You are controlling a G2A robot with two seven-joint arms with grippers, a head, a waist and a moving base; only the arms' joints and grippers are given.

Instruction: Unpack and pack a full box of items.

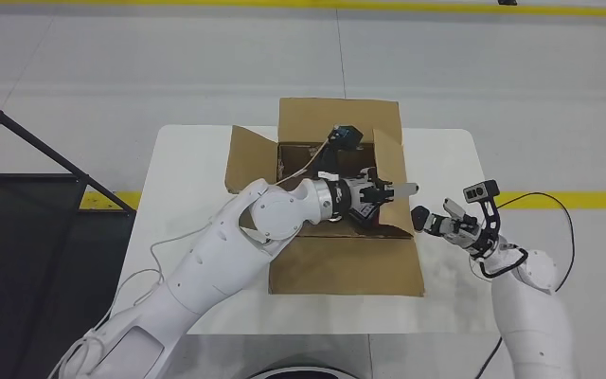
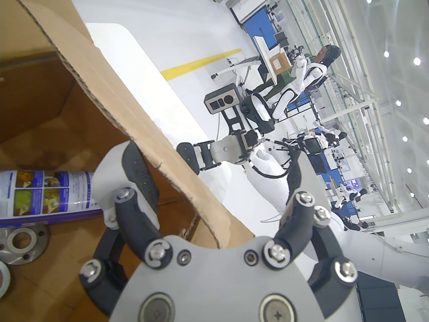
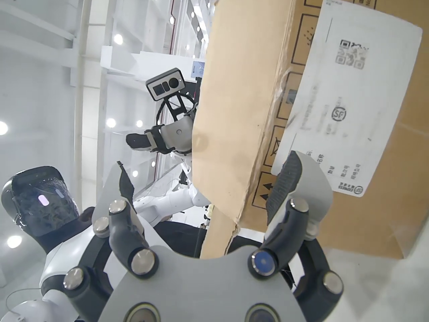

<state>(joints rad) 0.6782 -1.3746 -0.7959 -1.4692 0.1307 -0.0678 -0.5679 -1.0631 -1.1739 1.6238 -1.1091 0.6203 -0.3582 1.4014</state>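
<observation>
An open cardboard box (image 1: 346, 261) sits mid-table with its flaps spread. My left gripper (image 1: 391, 192) hangs over the box's right side; it is open (image 2: 214, 172), and the upright right flap (image 2: 110, 92) passes between its fingers. Inside the box lie a spray can with a blue label (image 2: 47, 196), a metal flange (image 2: 20, 243) and a white roll (image 2: 3, 278). My right gripper (image 1: 428, 220) is just outside that flap, open (image 3: 206, 182), with nothing between its fingers. A white shipping label (image 3: 352, 102) is on the box's outer wall.
The white table (image 1: 189, 189) has bare room to the left and right of the box. The far flap (image 1: 331, 118) and left flap (image 1: 244, 156) lie folded outward. A black frame (image 1: 38, 152) stands off the table's left side.
</observation>
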